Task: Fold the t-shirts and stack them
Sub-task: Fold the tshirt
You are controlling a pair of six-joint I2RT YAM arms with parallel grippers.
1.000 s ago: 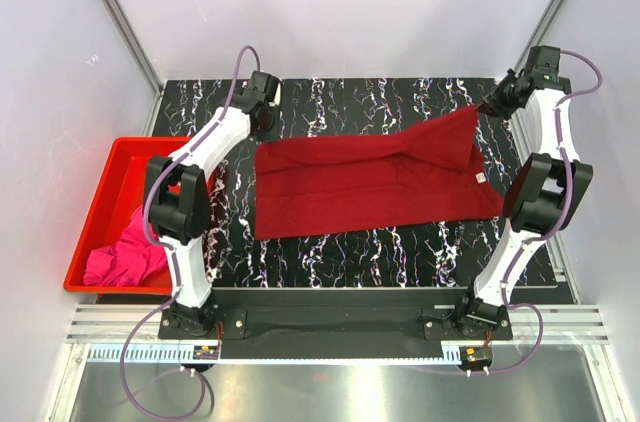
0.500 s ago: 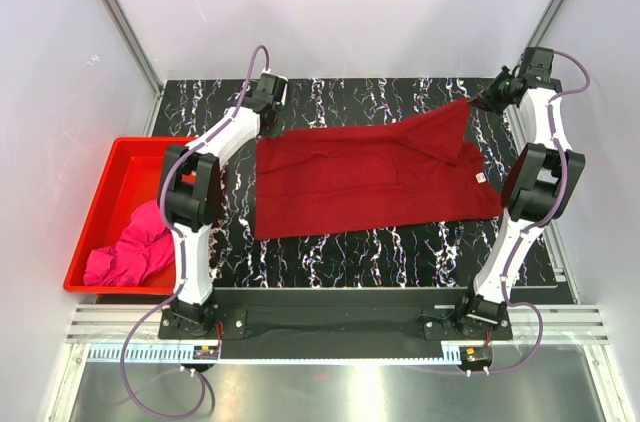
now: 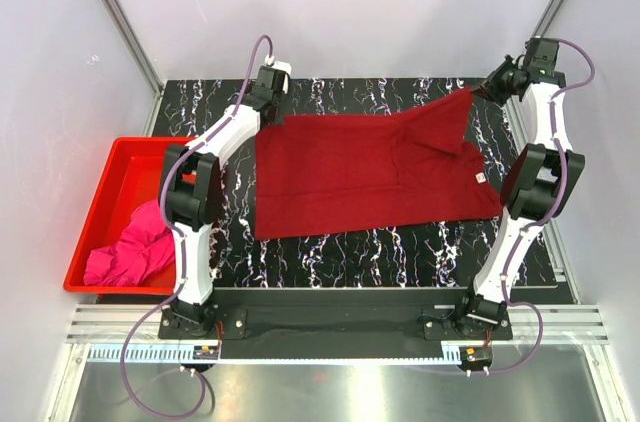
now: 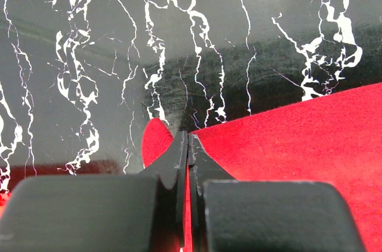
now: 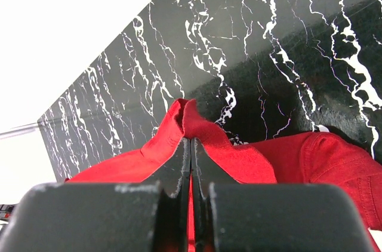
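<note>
Two shirts are in view. The pink t-shirt (image 3: 125,257) lies crumpled in the red bin (image 3: 110,157) at the table's (image 3: 400,242) left edge, and the crimson t-shirt (image 3: 360,172) lies spread across the middle. The left gripper (image 4: 187,144) is clamped on the crimson shirt's far-left corner, the right gripper (image 5: 191,144) on its raised far-right corner. Both should draw apart evenly and lower together, so the cloth lands flat and unwrinkled. Its long axis runs left to right. The small white label (image 3: 478,178) near the right edge suggests the neck points right.
</note>
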